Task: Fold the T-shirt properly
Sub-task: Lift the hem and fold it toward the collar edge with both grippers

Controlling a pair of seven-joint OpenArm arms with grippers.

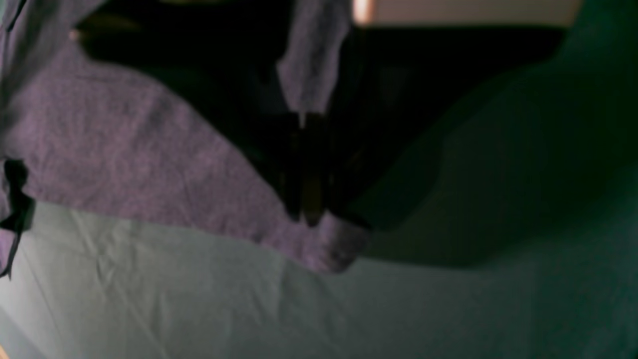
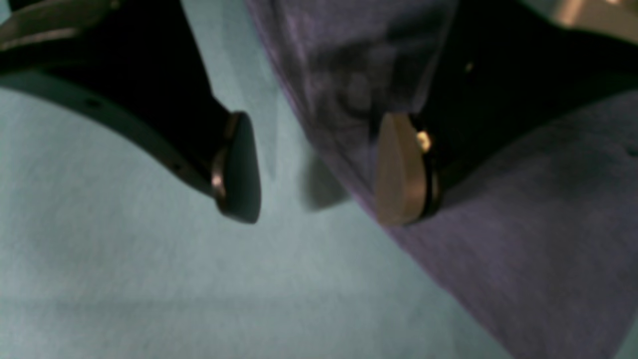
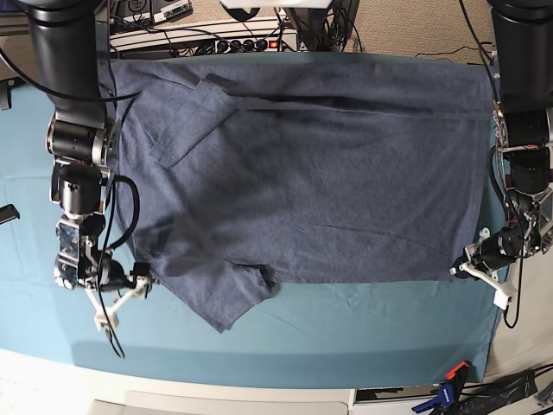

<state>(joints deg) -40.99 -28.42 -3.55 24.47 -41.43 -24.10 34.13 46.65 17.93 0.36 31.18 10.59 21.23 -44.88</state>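
Fingertips of the left gripper (image 1: 310, 209) are pressed together on a hem corner of the T-shirt (image 3: 311, 181), the grey-blue cloth bunching just beyond the pinched tips in the left wrist view. Across the table, the right gripper (image 2: 319, 169) stands wide apart: one finger (image 2: 239, 169) over bare teal table cloth (image 3: 363, 333), the other at the shirt's edge, with nothing clamped between them.

Outward from there, the T-shirt lies spread flat, reaching from the far edge of the table across most of it, one sleeve (image 3: 226, 298) jutting toward the near side.

It looks like the corner-grasping step before a first fold. Next, the right jaws probably need to slide onto the shirt's edge and close, so both arms can lift and carry the cloth together.
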